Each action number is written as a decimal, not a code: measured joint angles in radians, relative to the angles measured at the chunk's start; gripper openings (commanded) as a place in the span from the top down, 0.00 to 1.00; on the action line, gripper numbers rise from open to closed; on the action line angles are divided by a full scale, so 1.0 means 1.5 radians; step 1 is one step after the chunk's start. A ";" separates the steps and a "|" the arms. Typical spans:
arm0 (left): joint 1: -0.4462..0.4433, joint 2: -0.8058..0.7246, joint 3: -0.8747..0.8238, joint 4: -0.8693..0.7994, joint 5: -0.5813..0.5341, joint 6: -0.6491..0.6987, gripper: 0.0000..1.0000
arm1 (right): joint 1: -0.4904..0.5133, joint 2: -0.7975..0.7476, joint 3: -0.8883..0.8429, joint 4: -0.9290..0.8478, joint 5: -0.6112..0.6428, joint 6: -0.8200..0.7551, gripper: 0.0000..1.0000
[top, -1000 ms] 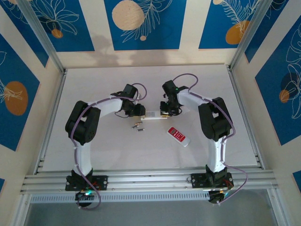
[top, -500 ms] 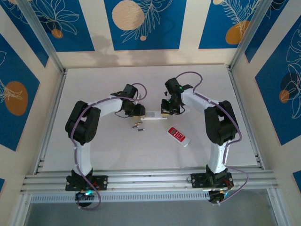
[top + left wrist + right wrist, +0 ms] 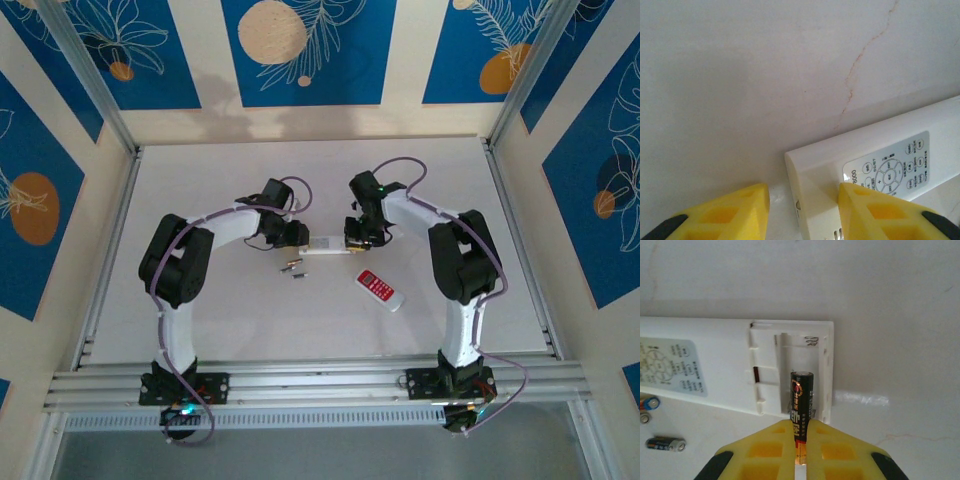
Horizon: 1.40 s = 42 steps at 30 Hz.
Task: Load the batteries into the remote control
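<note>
Firmly right claw [image 3: 800, 429] clamps black cylindrical battery [image 3: 802, 392] at open bay of white plastic remote [image 3: 715, 367]; left claw [image 3: 802, 196] grip unclear.

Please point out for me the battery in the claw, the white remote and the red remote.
battery [image 3: 802, 397]: right wrist view, on its black label.
white remote [image 3: 727, 365]: right wrist view, on the plain middle of its body.
red remote [image 3: 376, 285]: top view, on its red face.
</note>
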 measured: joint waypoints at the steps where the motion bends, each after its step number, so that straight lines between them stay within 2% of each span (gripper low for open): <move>1: 0.000 0.000 0.000 0.000 0.000 0.000 0.58 | 0.000 0.004 0.000 0.001 0.001 0.000 0.86; 17: 0.000 0.000 0.000 0.000 0.000 0.000 0.59 | 0.000 0.009 0.000 0.000 0.014 -0.002 0.72; 29: -0.001 0.000 0.000 0.000 0.000 0.000 0.59 | 0.007 -0.003 0.000 -0.011 0.025 -0.002 0.80; 42: -0.001 0.000 0.000 0.000 0.000 0.000 0.59 | 0.010 -0.002 0.000 -0.011 0.025 -0.003 0.78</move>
